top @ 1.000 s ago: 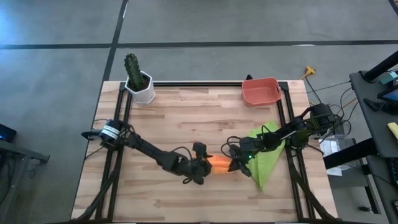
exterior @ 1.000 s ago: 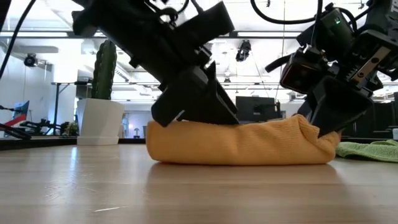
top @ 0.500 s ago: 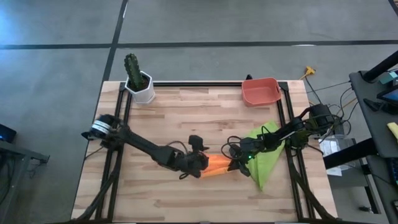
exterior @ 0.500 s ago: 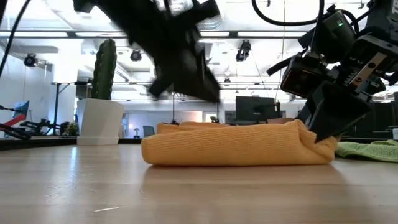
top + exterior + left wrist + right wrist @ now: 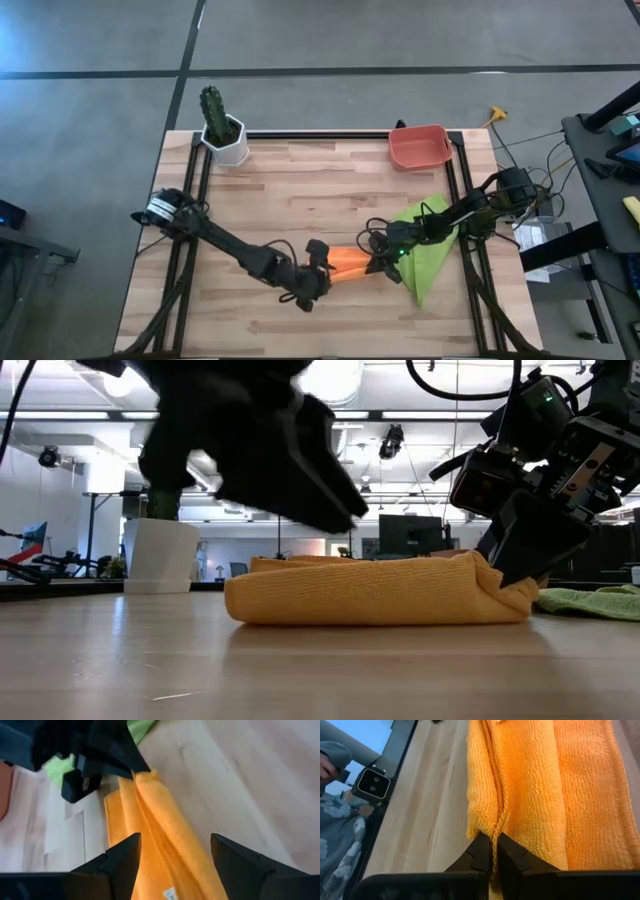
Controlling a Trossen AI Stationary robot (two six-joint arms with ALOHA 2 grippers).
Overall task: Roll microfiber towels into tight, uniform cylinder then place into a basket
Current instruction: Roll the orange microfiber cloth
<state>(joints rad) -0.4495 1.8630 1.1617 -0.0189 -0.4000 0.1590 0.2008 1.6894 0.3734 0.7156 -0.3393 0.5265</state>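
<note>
The orange microfiber towel (image 5: 350, 263) lies as a long, flattened roll on the table's near middle (image 5: 370, 595). My left gripper (image 5: 175, 852) hovers open just above its left end (image 5: 320, 266), touching nothing. My right gripper (image 5: 378, 265) is shut on the roll's right end. The lime green towel (image 5: 428, 255) lies spread flat on the table under my right arm. The salmon-red basket (image 5: 418, 147) stands at the far edge, right of centre. My right gripper pinches the orange towel's right end between its two fingers (image 5: 481, 854), on a hemmed edge (image 5: 494, 837) that runs in between them. The fingers come slanting down from the table's right (image 5: 512, 565). The towel lies along the table, slack, not lifted.
A white pot with a green cactus (image 5: 224, 128) stands at the far left corner. Black frame rails (image 5: 195, 180) run along the table's sides. Bare wood lies between the towels and the basket. A small camera block (image 5: 372, 783) sits at the table's near edge, with a person's sleeve (image 5: 332, 810) beyond it.
My left gripper has come up off the orange towel's left end, where it was pressing a second ago, and has shifted toward the near edge. The roll's left part has sprung up and loosened a little. My right gripper has kept its hold.
</note>
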